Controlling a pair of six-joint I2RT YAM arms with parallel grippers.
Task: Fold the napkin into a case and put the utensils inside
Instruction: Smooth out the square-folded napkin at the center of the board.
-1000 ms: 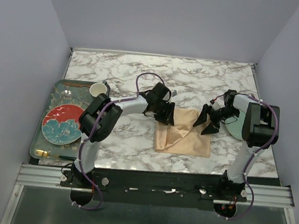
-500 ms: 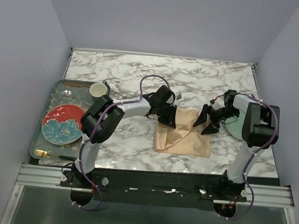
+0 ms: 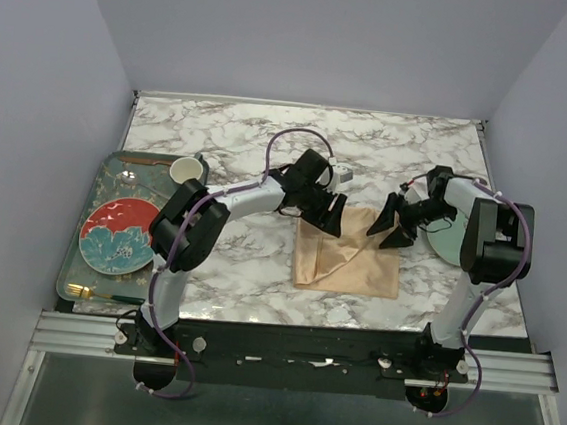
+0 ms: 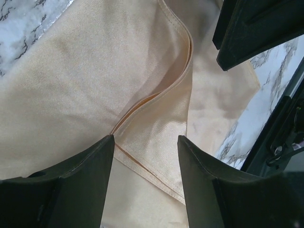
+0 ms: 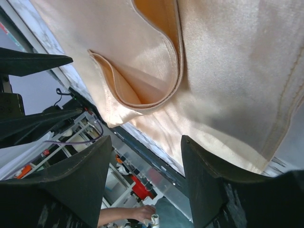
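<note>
The peach-orange napkin (image 3: pixel 349 259) lies part-folded on the marble table, a hemmed flap (image 4: pixel 156 95) curling over its lower layer. My left gripper (image 3: pixel 330 213) hovers over the napkin's far left corner, open (image 4: pixel 146 138), with only cloth showing below the gap. At the far right corner is my right gripper (image 3: pixel 395 223), also open (image 5: pixel 146 138) and holding nothing; a pocket-like fold (image 5: pixel 142 80) lies ahead of it. The gold utensils (image 3: pixel 103 297) rest at the near edge of the tray (image 3: pixel 71 252). No finished case shows.
On the grey patterned tray at the left stand a red and blue flowered plate (image 3: pixel 118 234) and a white cup (image 3: pixel 186 170). A pale plate (image 3: pixel 444 240) sits under the right arm. Purple walls close in the table on three sides.
The left gripper opened wider and shifted a little right and away over the napkin's corner. The right gripper narrowed slightly and rose a little.
</note>
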